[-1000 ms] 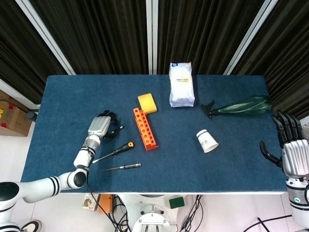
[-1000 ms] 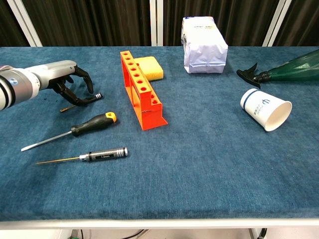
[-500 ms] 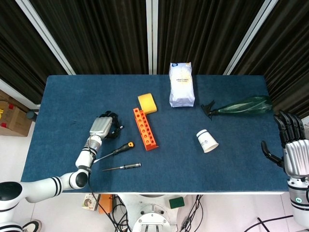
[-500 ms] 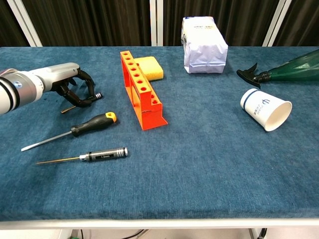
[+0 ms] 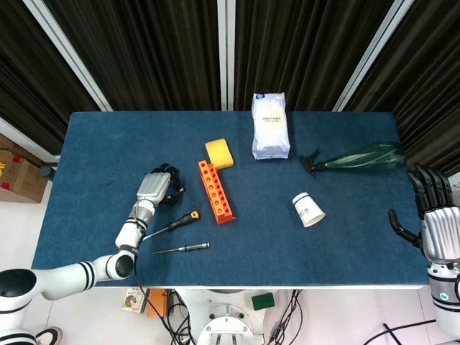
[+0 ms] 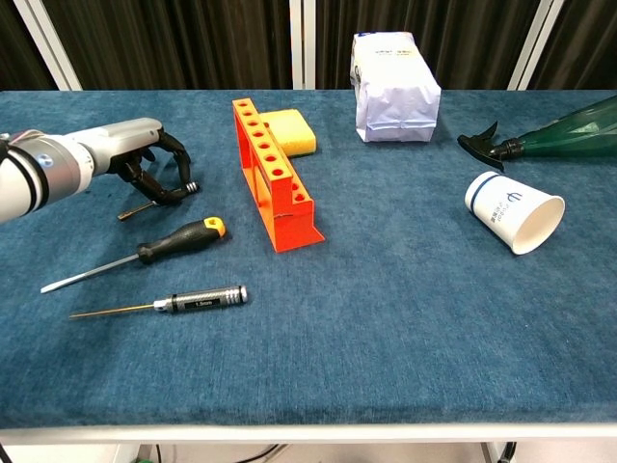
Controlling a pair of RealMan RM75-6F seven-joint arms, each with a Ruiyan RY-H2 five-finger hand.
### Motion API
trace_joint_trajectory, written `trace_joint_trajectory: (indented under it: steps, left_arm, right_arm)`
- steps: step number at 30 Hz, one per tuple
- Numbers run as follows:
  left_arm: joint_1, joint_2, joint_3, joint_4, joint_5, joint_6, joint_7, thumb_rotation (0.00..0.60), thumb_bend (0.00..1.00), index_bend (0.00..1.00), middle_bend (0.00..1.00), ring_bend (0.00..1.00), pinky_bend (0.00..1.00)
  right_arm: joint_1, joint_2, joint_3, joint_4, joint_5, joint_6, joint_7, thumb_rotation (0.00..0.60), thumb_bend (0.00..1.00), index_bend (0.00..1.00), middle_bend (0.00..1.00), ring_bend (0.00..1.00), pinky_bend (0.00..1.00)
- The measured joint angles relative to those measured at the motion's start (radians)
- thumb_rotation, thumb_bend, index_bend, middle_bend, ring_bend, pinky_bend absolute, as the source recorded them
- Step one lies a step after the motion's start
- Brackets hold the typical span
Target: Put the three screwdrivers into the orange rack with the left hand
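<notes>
The orange rack (image 5: 215, 190) (image 6: 273, 174) stands mid-table with its row of holes facing up. My left hand (image 5: 159, 188) (image 6: 145, 154) is just left of it, fingers curled around the handle of a small dark screwdriver (image 6: 189, 186) whose tip still touches the cloth. Nearer the front edge lie a black screwdriver with an orange cap (image 5: 180, 220) (image 6: 178, 240) and a thin silver-handled screwdriver (image 5: 188, 247) (image 6: 198, 300). My right hand (image 5: 435, 215) hangs beyond the table's right edge, fingers spread and holding nothing.
A yellow sponge (image 5: 219, 153) (image 6: 287, 130) sits right behind the rack. Further back is a white bag (image 5: 270, 125) (image 6: 395, 87). A green spray bottle (image 5: 359, 158) (image 6: 549, 135) and a tipped paper cup (image 5: 308, 209) (image 6: 514, 212) lie on the right.
My left hand has shifted slightly right toward the rack and its fingers have curled tighter around the small screwdriver. The other two screwdrivers and the right hand stay put.
</notes>
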Motion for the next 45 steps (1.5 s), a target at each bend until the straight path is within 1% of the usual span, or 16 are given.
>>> trace_joint_trajectory:
  steps: [14,20,25,30,35,39,41,45]
  left_arm:
    - [-0.012,-0.01,0.009,0.019,-0.019,-0.021,0.019,0.561,0.34,0.5,0.19,0.06,0.16]
    - [-0.012,-0.012,0.01,0.024,-0.021,-0.016,0.019,0.579,0.34,0.53,0.2,0.06,0.16]
    - [-0.006,-0.001,0.005,0.006,-0.011,-0.007,0.007,0.598,0.34,0.55,0.2,0.06,0.16]
    - [0.007,0.03,-0.003,-0.045,0.004,0.007,-0.017,0.599,0.34,0.55,0.21,0.06,0.16]
    - [0.025,0.082,-0.017,-0.124,0.022,0.024,-0.05,0.599,0.34,0.56,0.21,0.06,0.16]
    - [0.045,0.143,-0.046,-0.199,0.035,0.025,-0.123,0.598,0.34,0.57,0.22,0.06,0.16]
    - [0.052,0.161,-0.059,-0.219,0.038,0.021,-0.157,0.6,0.34,0.57,0.22,0.06,0.16]
    - [0.069,0.204,-0.104,-0.258,0.051,0.001,-0.272,0.599,0.34,0.57,0.22,0.06,0.16]
  right_arm:
    - [0.001,-0.005,0.001,0.013,0.009,-0.006,0.006,0.6,0.4,0.0,0.0,0.0,0.0]
    - [0.004,-0.007,0.002,0.018,0.014,-0.012,0.009,0.6,0.4,0.0,0.0,0.0,0.0]
    - [0.004,-0.01,0.002,0.021,0.016,-0.014,0.009,0.6,0.4,0.0,0.0,0.0,0.0]
    - [0.004,-0.012,0.002,0.023,0.016,-0.013,0.01,0.6,0.4,0.0,0.0,0.0,0.0]
    - [0.004,-0.013,0.002,0.024,0.018,-0.013,0.012,0.6,0.4,0.0,0.0,0.0,0.0]
    - [0.003,-0.013,0.001,0.021,0.015,-0.01,0.011,0.6,0.4,0.0,0.0,0.0,0.0]
    - [0.003,-0.013,0.001,0.02,0.013,-0.008,0.011,0.6,0.4,0.0,0.0,0.0,0.0]
    - [0.003,-0.012,0.001,0.016,0.01,-0.006,0.01,0.6,0.4,0.0,0.0,0.0,0.0]
